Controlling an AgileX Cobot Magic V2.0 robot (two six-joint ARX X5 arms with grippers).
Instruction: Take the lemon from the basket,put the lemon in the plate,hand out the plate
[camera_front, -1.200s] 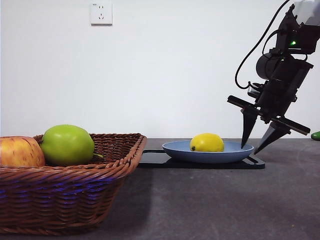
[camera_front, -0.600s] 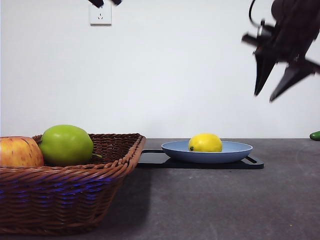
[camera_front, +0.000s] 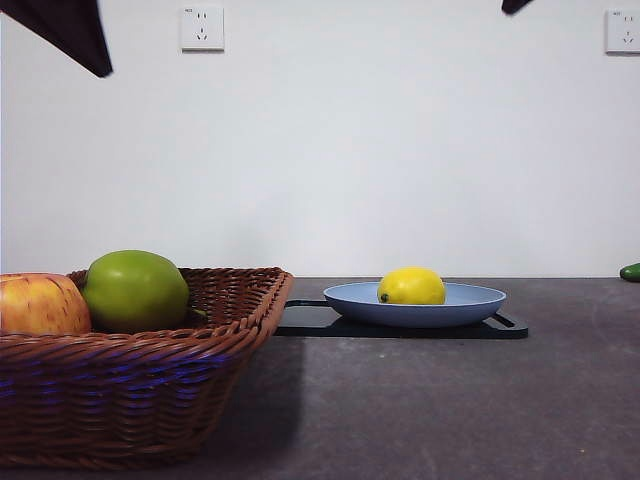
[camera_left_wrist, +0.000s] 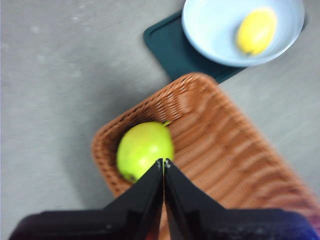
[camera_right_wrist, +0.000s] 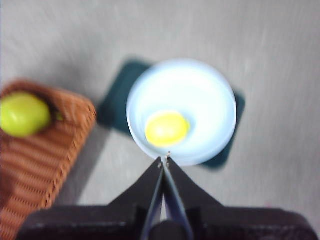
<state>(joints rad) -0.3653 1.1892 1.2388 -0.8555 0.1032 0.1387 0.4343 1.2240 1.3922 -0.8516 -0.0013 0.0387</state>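
Lemon (camera_front: 412, 286): I see a small, bright yellow oval lying in the smooth, round, pale-blue plate (camera_front: 470, 303), which sits on a flat black tray (camera_front: 310, 320). Woven reddish wicker basket (camera_front: 140, 385) holds a green apple (camera_front: 135, 290). Left claw (camera_left_wrist: 163, 163) and right claw (camera_right_wrist: 164, 161) are both pressed together, empty, high above the grey counter (camera_front: 450, 400).

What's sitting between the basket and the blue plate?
Only the black tray under the plate; its edge pokes out toward the basket, with bare table around, seen in the front view.
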